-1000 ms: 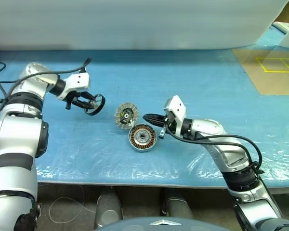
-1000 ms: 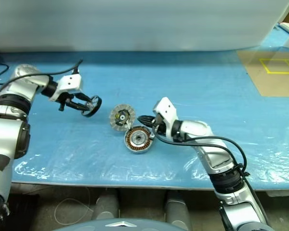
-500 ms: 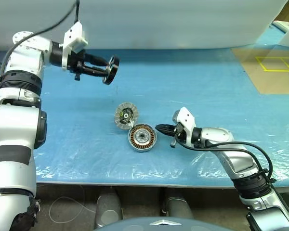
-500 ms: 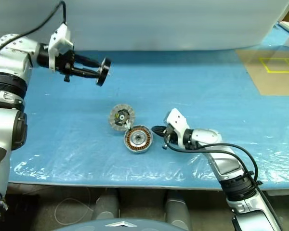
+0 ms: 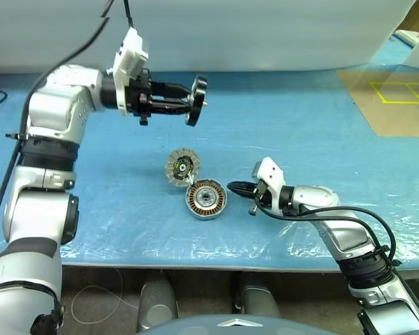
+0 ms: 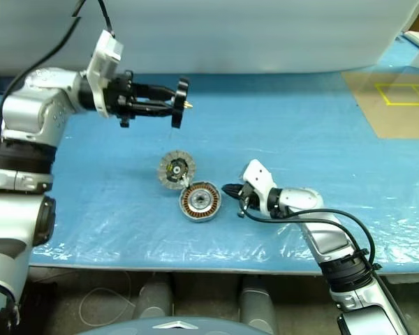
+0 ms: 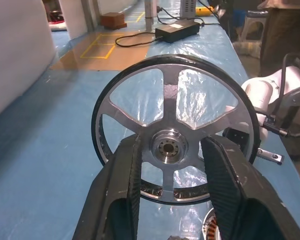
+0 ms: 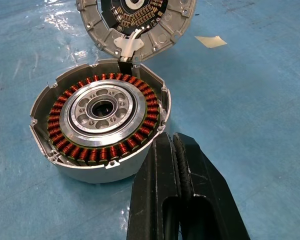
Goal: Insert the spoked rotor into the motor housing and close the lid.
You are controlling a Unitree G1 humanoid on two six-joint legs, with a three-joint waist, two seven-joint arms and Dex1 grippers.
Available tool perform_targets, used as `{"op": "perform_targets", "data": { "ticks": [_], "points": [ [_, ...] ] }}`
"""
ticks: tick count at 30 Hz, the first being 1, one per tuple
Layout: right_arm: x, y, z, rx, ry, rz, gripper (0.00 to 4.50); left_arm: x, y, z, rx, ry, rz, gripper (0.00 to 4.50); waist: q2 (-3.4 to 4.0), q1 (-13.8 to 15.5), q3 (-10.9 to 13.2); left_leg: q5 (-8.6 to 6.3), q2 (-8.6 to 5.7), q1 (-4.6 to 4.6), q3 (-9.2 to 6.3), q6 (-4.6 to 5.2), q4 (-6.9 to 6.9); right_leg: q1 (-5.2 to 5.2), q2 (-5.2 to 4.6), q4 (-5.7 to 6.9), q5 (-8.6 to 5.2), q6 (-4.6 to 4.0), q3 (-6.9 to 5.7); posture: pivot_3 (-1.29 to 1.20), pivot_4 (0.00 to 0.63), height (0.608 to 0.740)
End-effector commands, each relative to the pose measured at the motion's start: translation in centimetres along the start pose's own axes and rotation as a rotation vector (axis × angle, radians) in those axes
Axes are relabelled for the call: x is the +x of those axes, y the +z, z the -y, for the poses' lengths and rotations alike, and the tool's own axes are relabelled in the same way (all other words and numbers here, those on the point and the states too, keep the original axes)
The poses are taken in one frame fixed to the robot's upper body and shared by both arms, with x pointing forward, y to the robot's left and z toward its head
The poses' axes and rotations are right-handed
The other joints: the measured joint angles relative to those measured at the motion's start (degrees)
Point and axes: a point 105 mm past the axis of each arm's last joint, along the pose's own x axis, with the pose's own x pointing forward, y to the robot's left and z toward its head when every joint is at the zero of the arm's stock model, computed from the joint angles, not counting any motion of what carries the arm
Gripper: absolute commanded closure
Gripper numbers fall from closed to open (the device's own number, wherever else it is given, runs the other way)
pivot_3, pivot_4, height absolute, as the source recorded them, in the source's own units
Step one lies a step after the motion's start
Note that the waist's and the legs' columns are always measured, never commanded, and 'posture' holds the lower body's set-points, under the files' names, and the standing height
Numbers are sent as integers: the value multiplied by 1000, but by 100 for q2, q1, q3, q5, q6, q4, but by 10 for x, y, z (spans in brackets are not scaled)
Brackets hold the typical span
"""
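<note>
Even, bright overhead light fills the scene. The blue plastic sheet over the worktop (image 5: 300,132) throws white glare along its wrinkles (strongest near the front edge). Shadows are soft and short. Head views are sharp; in the left wrist view the far background goes soft behind the rotor (image 7: 172,145).

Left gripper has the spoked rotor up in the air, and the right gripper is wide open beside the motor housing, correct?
Not quite: the right gripper is shut, fingers pressed together beside the motor housing, as the right wrist view shows. The left gripper does hold the spoked rotor aloft.
</note>
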Motion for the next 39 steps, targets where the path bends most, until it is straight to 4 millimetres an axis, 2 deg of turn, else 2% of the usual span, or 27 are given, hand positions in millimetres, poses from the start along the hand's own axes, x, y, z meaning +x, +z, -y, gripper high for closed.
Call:
{"op": "perform_targets", "data": {
  "ticks": [1, 5, 10, 12, 15, 19, 21, 25, 35, 39],
  "points": [
    [-9, 16, 1, -46, 19, 68, 4500, 11, 3, 19, 33, 26, 66, 2995, 0, 1, 0, 0, 0, -2, -1, 0, 1, 0, 0, 1, 0, 0, -1, 0, 150, 740],
    [-15, 23, -3, -63, 44, 121, 4500, 22, -18, 37, -7, 23, 78, 2995, 0, 1, 0, 1, 1, -2, -1, 1, 5, 1, 0, 1, 0, -1, -1, 0, 150, 740],
    [-22, 30, -8, -59, 57, 184, 4500, 24, -47, 53, -64, 5, 58, 2995, 3, -11, -2, 1, 1, 3, 3, 3, 5, 1, 0, -2, -1, 0, 4, 0, 150, 740],
    [-23, 27, -12, -66, 70, 209, 4500, 24, -61, 57, -72, 13, 32, 2995, 3, -12, -2, 1, 2, 5, 2, 3, 5, 1, 1, -2, -1, 0, 3, 0, 150, 740],
    [-23, 22, -14, -84, 79, 224, 4500, 24, -71, 60, -95, 27, 49, 2995, 4, -12, -2, 1, 2, 4, 3, 4, 5, -1, 0, -6, -1, 0, 3, 0, 150, 740],
    [-23, 27, -20, -70, 130, 304, 4500, 21, -91, 65, -102, 38, 24, 2995, 4, -21, -3, 1, 2, 6, 3, 6, 7, 1, -1, -7, -1, -1, 3, 0, 150, 740],
    [-22, 27, -19, -65, 127, 330, 4500, 21, -95, 66, -104, 37, 26, 2995, 4, -41, -3, 0, 2, 6, 3, 6, 7, 0, 0, -6, -1, -1, 4, 0, 150, 740],
    [-22, 14, -21, -63, 148, 326, 4500, 21, -100, 66, -123, 40, 40, 2995, 4, -64, -3, 2, 1, 3, 3, 9, 7, 0, -2, -8, -1, -1, 3, 0, 150, 740],
    [-36, -12, -29, -104, 189, 265, 4500, 15, -123, 75, -155, 19, -19, 2995, 4, -144, -3, 1, 2, 3, 4, 11, 6, 0, -1, -11, -2, -1, 3, 0, 150, 740],
    [-36, -12, -27, -108, 173, 265, 4500, 14, -127, 78, -167, 7, -30, 2995, 4, -145, -3, 1, 2, 6, 5, 15, 7, 1, -2, -9, -2, -1, 5, 0, 150, 740]
  ]
}}
